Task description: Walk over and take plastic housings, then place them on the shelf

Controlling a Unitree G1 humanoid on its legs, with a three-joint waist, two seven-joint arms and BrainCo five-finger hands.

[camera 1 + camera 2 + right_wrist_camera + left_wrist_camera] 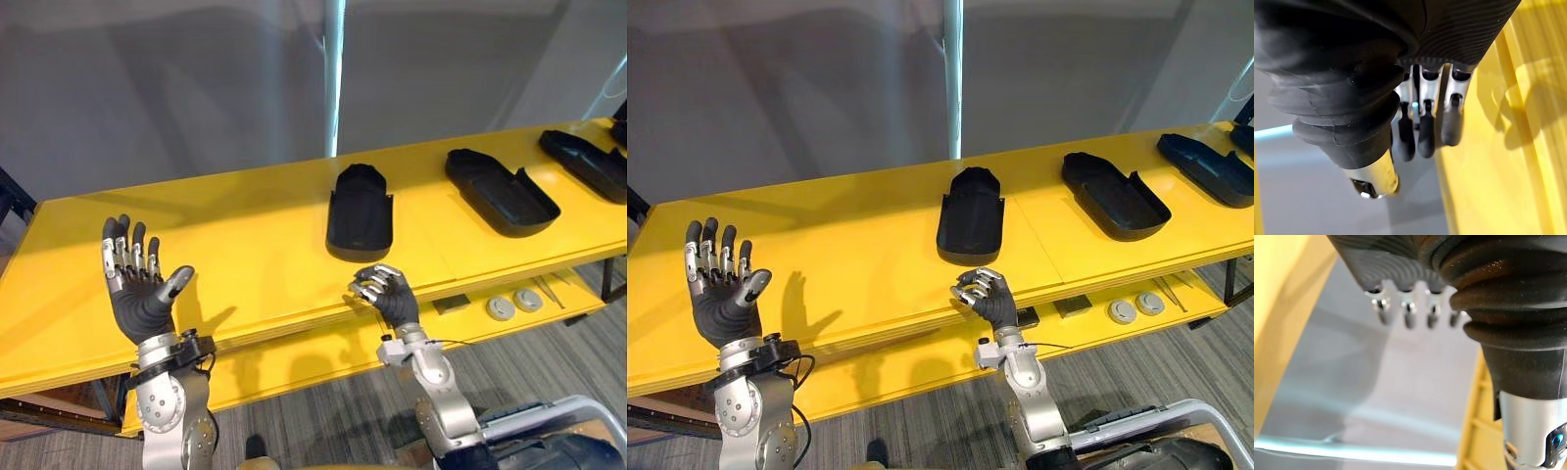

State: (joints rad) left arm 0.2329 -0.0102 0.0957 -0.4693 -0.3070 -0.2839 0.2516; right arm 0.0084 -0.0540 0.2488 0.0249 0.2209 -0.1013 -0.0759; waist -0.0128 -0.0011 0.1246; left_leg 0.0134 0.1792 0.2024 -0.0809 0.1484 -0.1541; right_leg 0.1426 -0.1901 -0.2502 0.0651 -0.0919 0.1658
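Plastic housing [359, 212] lies just beyond right hand [390, 294].

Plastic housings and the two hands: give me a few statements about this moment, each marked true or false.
1. The left hand is raised with its fingers spread and holds nothing. True.
2. The right hand is gripping a black plastic housing. False: its fingers are curled on nothing at the front edge of the yellow table top, apart from the nearest housing.
3. The black housings lie on the lower shelf. False: they lie in a row on the yellow table top.
4. Two round grey discs lie side by side on the lower shelf. True.
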